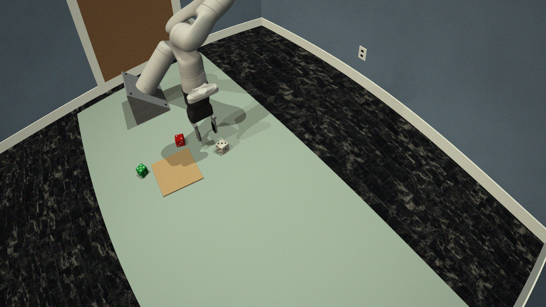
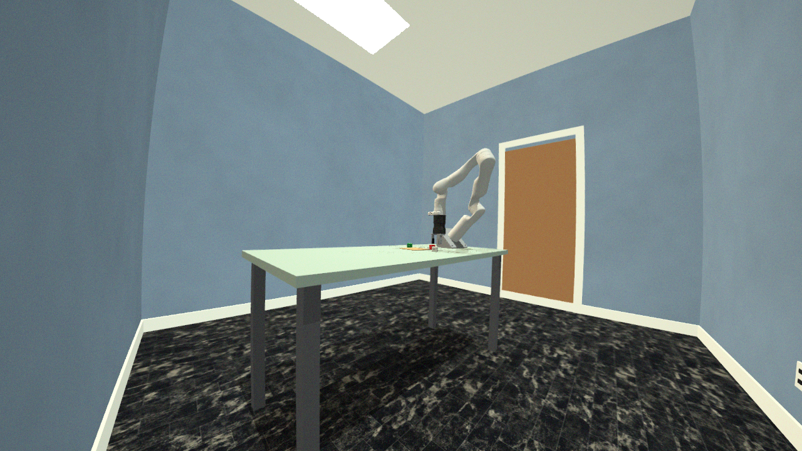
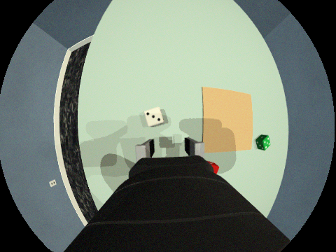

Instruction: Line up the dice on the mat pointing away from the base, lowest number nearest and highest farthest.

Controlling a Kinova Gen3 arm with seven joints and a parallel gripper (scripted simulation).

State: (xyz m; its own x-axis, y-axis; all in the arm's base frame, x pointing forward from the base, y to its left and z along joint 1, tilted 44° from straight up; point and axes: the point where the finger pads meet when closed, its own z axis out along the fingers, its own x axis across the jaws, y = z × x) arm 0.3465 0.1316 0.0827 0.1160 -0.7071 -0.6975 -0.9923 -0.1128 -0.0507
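We see a long pale-green bench [image 1: 267, 213] on grey legs in a blue-walled room with a brown door [image 2: 539, 218]. At the bench's door end, a white seven-joint arm [image 1: 183, 34] rises from a grey wedge-shaped base [image 1: 162, 105], folds over at a high elbow, and drops its last links almost straight down, so that the black wrist points at the bench top. The gripper [image 1: 206, 131] hangs a little above the surface, over bare bench between the red die and the white die; its two fingers [image 1: 197, 134] are spread wide with nothing between them.

A square tan mat [image 1: 177, 172] lies flat on the bench, beyond the gripper as seen from the base, its near corner in the arm's shadow. All three dice stand on the bench, off the mat. The green die [image 1: 141, 170] sits just beside the mat's left edge in the top view, top face showing five pips. The red die [image 1: 179, 140] stands near the mat's corner closest to the base; its pips are too small to count. The white die [image 1: 222, 146] stands apart on the mat's other side, showing three pips in the wrist view [image 3: 154, 117].
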